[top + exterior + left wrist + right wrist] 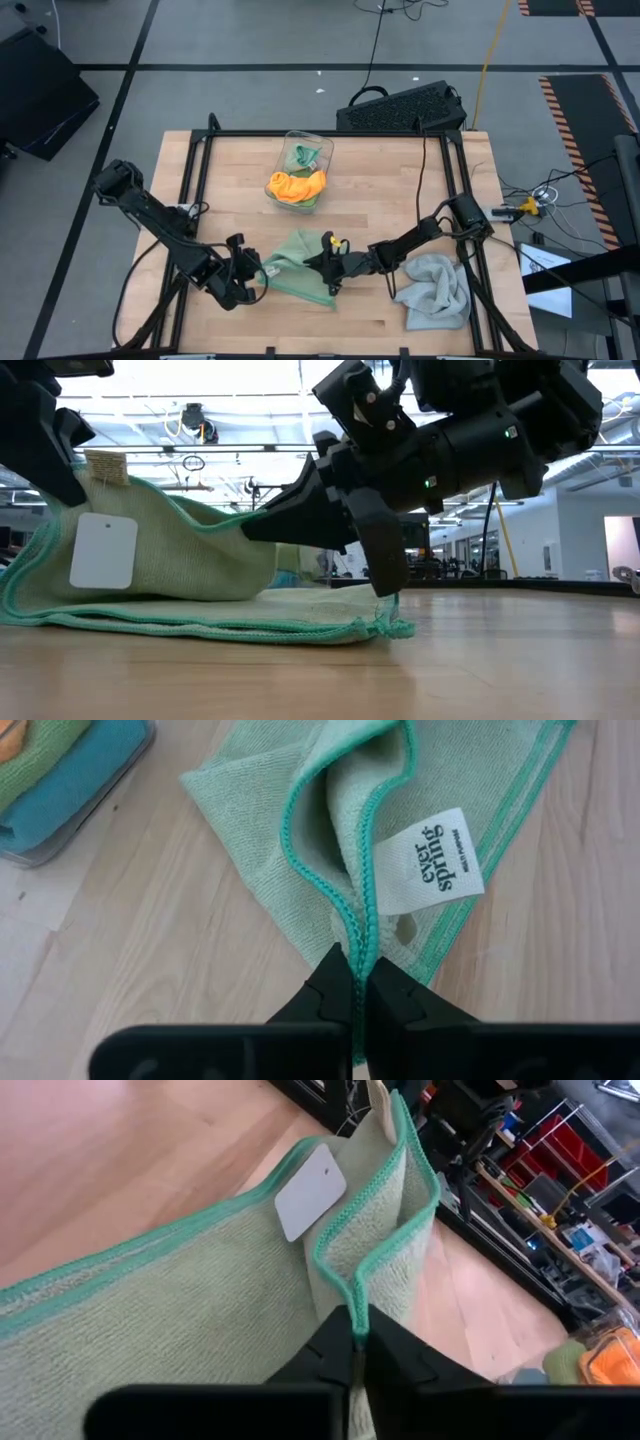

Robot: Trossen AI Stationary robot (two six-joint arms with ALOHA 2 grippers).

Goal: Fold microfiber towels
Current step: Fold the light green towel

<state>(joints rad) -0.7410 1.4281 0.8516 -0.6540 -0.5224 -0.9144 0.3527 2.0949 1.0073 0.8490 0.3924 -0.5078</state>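
While the sage green towel (300, 262) sits near the table's (400, 180) front edge, the left gripper (256, 275) is pinching its left edge and the right gripper (328, 266) is clamped on its right edge; a grey towel (436, 290) lies crumpled further right.

Lighting's even and bright in the high view, soft overhead light w/ barely any shadows on the table (400, 190). Low view is heavily backlit: ceiling lights (200, 380) and windows blow out to white up top, so the right gripper (385, 575) reads as a near-black silhouette, and the wood up close goes soft/out of focus. Both wrist views are sharp on the sage green towel (340, 830), fingers at the edge slightly blurry.
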